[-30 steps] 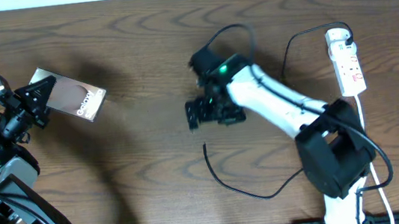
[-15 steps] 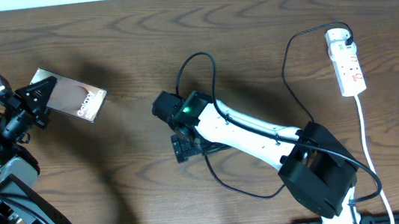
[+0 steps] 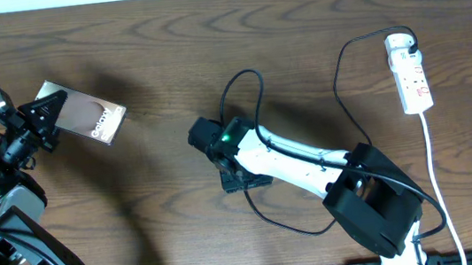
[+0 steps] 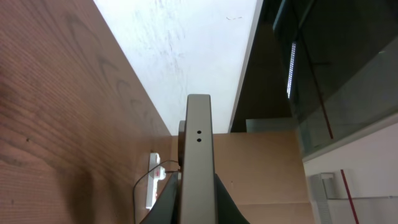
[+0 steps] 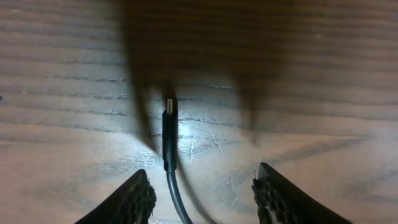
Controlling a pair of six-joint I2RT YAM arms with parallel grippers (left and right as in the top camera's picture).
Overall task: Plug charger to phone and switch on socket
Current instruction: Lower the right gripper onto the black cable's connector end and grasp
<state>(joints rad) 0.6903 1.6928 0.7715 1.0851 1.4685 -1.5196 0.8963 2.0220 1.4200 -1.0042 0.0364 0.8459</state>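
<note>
Right hand (image 5: 205, 186): half open, empty.
Charger tip (image 5: 168, 134): right between its fingers, long axis crosswise to their closing line.
Left hand (image 3: 34, 120): clamped on phone (image 3: 87, 111), far left.

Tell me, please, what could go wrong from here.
The plug tip of the thin black charger cable lies flat on the wooden table between the open right gripper's fingers; closing may grab it skewed. Its loops by that arm could snag. The brown-grey Galaxy phone, gripped at one end, may shift.
</note>
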